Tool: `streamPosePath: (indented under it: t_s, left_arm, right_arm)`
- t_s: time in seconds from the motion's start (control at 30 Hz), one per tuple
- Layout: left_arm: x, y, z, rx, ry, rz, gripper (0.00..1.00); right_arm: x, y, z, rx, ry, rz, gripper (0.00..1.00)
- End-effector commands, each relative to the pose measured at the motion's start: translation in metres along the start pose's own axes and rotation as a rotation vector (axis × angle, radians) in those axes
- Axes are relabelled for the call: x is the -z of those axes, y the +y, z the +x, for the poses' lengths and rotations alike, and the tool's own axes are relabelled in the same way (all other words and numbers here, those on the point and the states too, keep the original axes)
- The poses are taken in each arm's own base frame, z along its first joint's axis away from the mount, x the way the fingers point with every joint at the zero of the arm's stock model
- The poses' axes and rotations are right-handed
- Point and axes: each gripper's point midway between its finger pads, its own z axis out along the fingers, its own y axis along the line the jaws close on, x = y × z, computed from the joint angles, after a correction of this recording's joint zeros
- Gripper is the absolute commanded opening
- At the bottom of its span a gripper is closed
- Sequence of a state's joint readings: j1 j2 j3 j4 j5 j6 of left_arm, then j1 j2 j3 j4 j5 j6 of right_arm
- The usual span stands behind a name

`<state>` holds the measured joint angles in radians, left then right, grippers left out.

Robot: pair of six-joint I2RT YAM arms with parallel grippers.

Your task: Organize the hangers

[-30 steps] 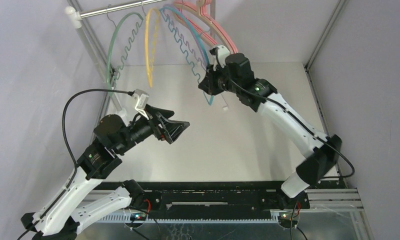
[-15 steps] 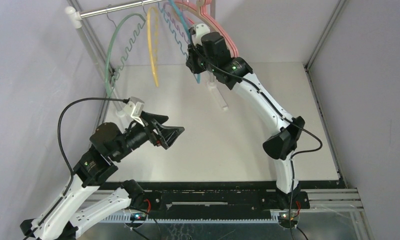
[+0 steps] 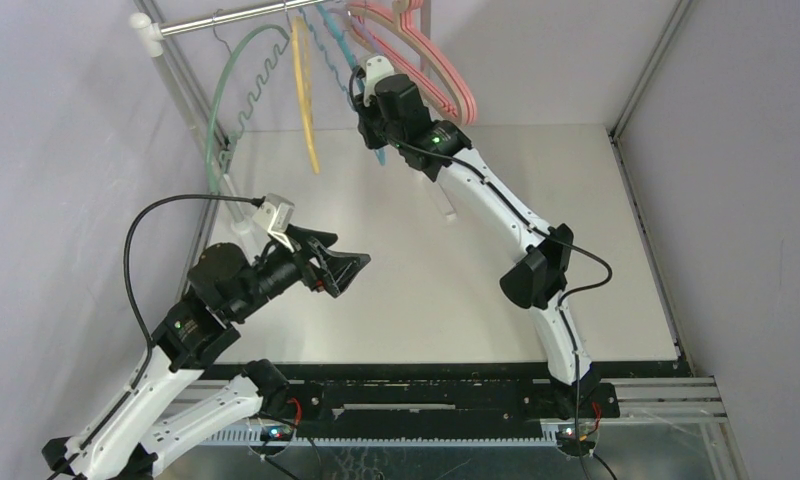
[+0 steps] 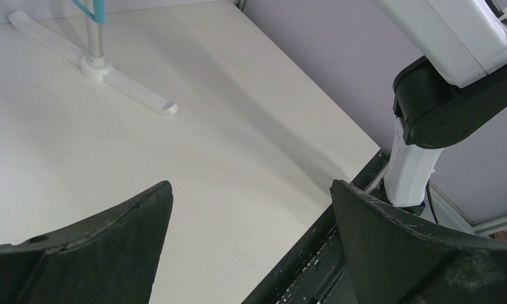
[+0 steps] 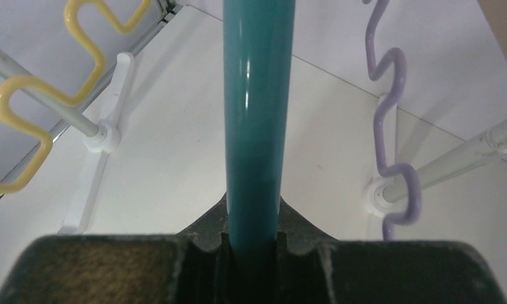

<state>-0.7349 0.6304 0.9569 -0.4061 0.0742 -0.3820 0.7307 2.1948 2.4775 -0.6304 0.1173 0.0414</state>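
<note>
Hangers (image 3: 304, 90) are all seen hooked on the silver rail (image 3: 236, 17), green and yellow toward its white-capped end, pink ones (image 3: 431, 75) bunched at its other end; sorting is judged partly done. Teal hanger (image 5: 257, 95), below the rail's middle, is clamped by the right gripper (image 5: 254, 247), crowded by the lavender wavy bar (image 5: 390, 82). Left gripper (image 4: 251, 190) is held agape and empty, well below the rail.

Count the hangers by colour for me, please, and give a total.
Green hanger: 1
Yellow hanger: 1
Teal hanger, gripped in the right pincer: 1
Lavender hanger: 1
Pink hangers, overlapping and hard to separate: at least 2
Total: at least 6
</note>
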Motion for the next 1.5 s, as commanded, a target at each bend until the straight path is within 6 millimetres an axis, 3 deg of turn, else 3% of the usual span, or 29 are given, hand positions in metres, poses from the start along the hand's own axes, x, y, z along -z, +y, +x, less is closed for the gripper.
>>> streamPosePath:
  t_s: [0.0, 0.47, 0.87, 1.13, 1.2, 1.3, 1.33, 1.47]
  left_arm:
    - [-0.004, 0.0, -0.004, -0.011, -0.015, 0.006, 0.99]
    - [-0.006, 0.007, -0.001, -0.01, 0.005, -0.028, 0.99]
    - [0.003, 0.01, -0.012, -0.003, 0.006, -0.075, 1.0]
    - [0.004, 0.018, -0.01, 0.003, 0.012, -0.114, 0.99]
    - [0.002, 0.019, -0.011, 0.003, 0.017, -0.114, 1.0]
    - [-0.001, 0.018, -0.014, -0.002, 0.015, -0.105, 0.99]
    - [-0.002, 0.018, -0.014, -0.003, 0.013, -0.103, 0.99]
    - [-0.005, 0.022, -0.013, -0.006, 0.019, -0.113, 0.99]
  right_arm:
    - [0.011, -0.005, -0.068, -0.01, -0.225, 0.025, 0.0]
    - [0.0, -0.001, -0.082, -0.005, -0.32, 0.027, 0.0]
    - [-0.044, 0.0, -0.077, -0.053, -0.384, 0.016, 0.0]
    - [-0.052, -0.025, -0.078, -0.088, -0.405, 0.069, 0.02]
    - [-0.048, -0.03, -0.082, -0.092, -0.415, 0.083, 0.13]
    - [-0.04, -0.034, -0.089, -0.081, -0.435, 0.103, 0.49]
    - [-0.038, -0.035, -0.091, -0.081, -0.441, 0.109, 0.57]
    - [-0.03, -0.036, -0.097, -0.063, -0.446, 0.111, 0.73]
